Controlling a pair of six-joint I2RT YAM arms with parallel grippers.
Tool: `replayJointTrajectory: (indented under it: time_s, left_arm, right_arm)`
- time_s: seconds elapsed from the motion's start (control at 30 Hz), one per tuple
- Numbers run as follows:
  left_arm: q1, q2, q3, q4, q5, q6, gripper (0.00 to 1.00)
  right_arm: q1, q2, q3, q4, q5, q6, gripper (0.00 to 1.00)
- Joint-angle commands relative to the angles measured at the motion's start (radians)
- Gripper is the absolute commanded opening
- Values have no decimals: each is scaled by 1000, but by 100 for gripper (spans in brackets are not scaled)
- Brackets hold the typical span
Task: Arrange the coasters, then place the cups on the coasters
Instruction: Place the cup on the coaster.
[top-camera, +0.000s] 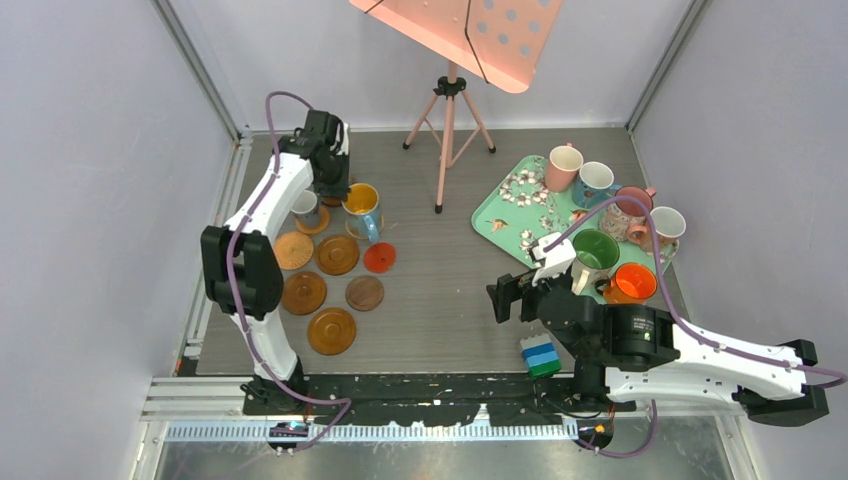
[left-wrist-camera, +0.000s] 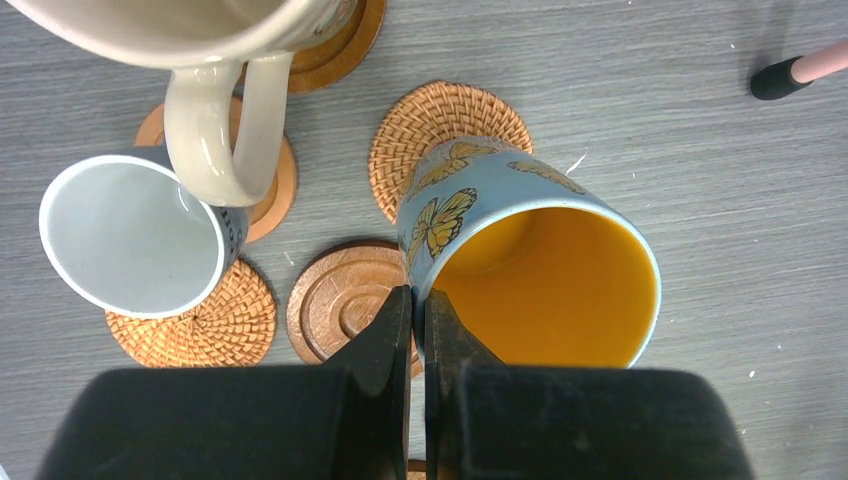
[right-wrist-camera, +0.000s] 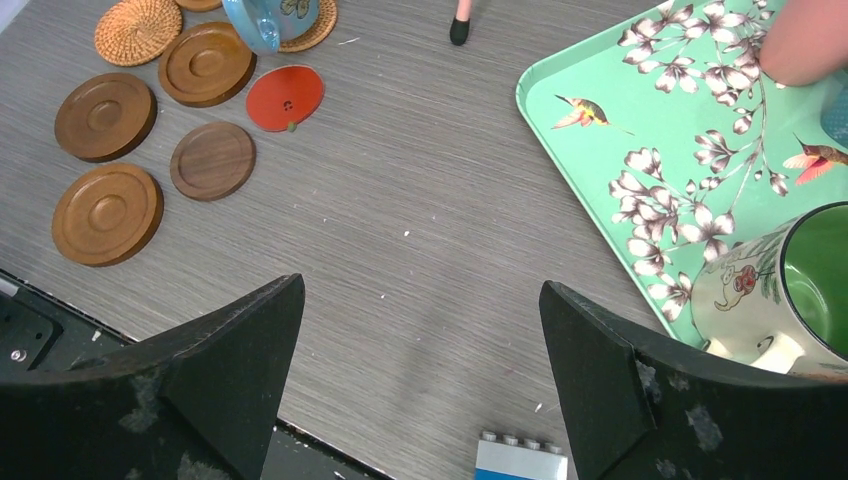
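Observation:
My left gripper (left-wrist-camera: 420, 298) is shut on the rim of a blue butterfly cup (left-wrist-camera: 530, 250) with an orange inside, over a woven coaster (left-wrist-camera: 450, 120); whether its base touches I cannot tell. Beside it a grey cup (left-wrist-camera: 130, 235) stands on an orange coaster (left-wrist-camera: 270, 190), and a cream cup (left-wrist-camera: 215, 120) stands on a brown coaster (left-wrist-camera: 340, 50). Several bare coasters (top-camera: 331, 330) lie nearer, one of them red (top-camera: 379, 257). Several cups (top-camera: 594, 250) stand on the mint tray (top-camera: 500, 215). My right gripper (right-wrist-camera: 420, 290) hangs open over bare table left of the tray.
A pink tripod stand (top-camera: 448, 130) rises at the back centre with its feet on the table. A blue and green brick block (top-camera: 540, 355) sits near the front edge by the right arm. Walls close in on both sides.

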Motion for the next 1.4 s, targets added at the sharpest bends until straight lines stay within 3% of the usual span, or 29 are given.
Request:
replayJointTrajectory:
  time_s: [0.0,1.37]
  left_arm:
    - [12,-2,88,62,39,7,0]
    - [37,65,111,71,45,7,0]
  right_arm:
    - [2,3,40,19,45,7,95]
    - [1,23,46,18,66,-14,95]
